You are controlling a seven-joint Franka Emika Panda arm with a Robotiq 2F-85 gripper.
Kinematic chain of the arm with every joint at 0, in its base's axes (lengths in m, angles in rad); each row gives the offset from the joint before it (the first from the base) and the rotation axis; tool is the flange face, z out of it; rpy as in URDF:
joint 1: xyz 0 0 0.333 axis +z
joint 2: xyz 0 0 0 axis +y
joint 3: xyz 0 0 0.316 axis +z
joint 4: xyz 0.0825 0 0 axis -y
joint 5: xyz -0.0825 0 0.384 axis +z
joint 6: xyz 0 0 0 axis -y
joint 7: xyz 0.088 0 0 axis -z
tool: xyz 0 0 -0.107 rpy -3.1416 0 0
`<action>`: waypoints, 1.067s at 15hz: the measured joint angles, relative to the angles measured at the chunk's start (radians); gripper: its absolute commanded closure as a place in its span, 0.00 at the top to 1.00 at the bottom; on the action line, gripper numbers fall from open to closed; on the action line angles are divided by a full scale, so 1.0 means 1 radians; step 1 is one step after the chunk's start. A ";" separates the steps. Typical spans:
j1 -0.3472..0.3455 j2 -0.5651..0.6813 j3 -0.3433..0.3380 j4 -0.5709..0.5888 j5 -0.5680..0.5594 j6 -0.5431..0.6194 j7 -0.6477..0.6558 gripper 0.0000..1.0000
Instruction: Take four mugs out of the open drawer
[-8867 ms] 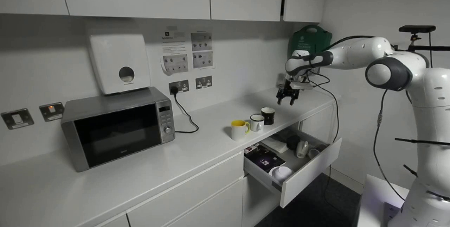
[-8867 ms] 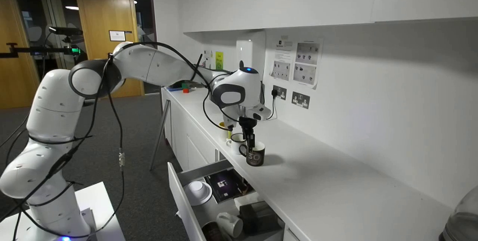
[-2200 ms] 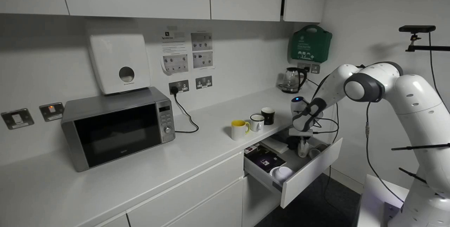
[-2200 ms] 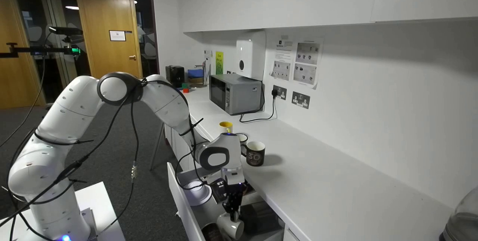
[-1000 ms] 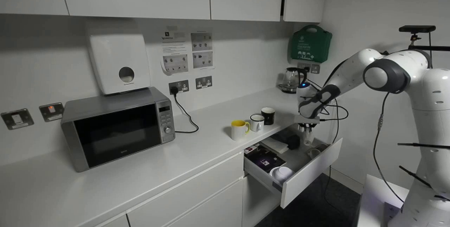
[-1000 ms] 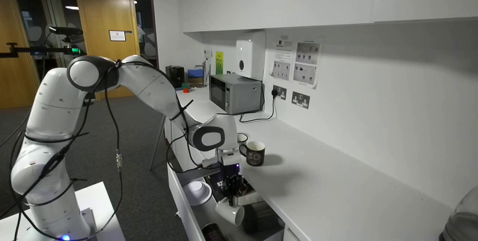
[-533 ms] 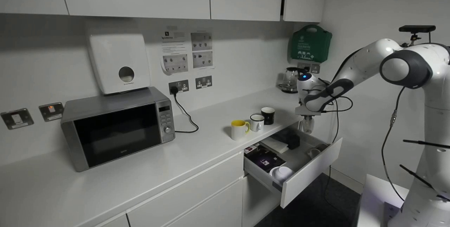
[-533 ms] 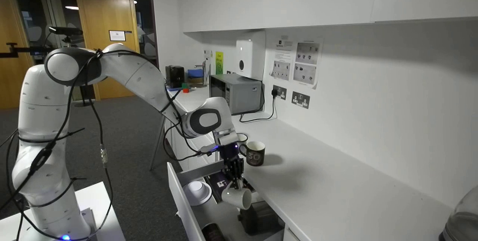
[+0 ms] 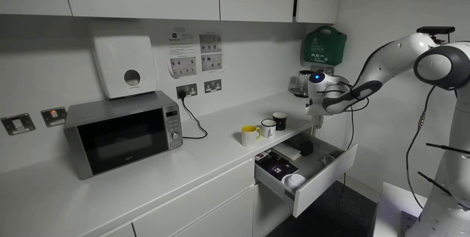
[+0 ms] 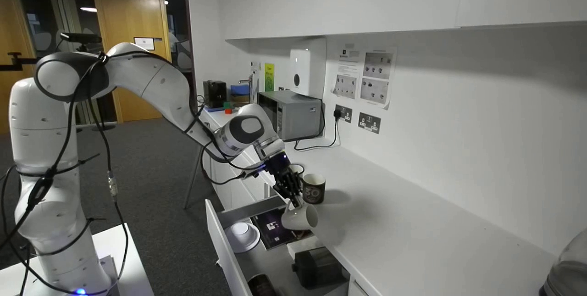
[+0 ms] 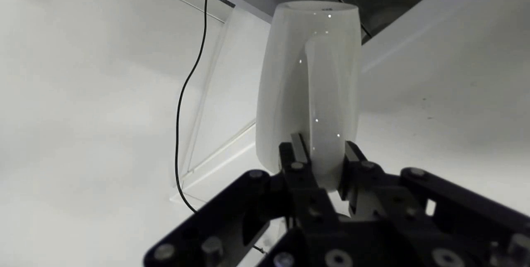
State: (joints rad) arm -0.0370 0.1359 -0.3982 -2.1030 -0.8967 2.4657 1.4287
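Mug, whitish and tipped sideways, hangs just below the nearly closed hand, pinched by its handle

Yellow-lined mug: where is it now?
In an exterior view, the yellow-lined mug stands on the counter, right of the microwave, left of the black-rimmed mug.

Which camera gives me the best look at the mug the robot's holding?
The wrist view: the mug looks largest, its handle gripped by the end effector. In an exterior view the tilted mug is smaller, mouth visible; in an exterior view only part of the mug shows below the arm.
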 measured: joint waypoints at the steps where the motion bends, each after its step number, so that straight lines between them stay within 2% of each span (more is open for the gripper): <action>1: -0.005 -0.004 0.014 0.000 -0.034 0.000 0.020 0.05; 7: -0.022 0.011 0.076 0.000 -0.199 -0.013 0.109 0.05; 12: -0.022 0.051 0.101 0.008 -0.359 -0.108 0.229 0.05; 16: -0.032 0.073 0.122 0.010 -0.393 -0.179 0.305 0.05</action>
State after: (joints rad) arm -0.0687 0.2087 -0.2764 -2.0928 -1.2901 2.2865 1.7332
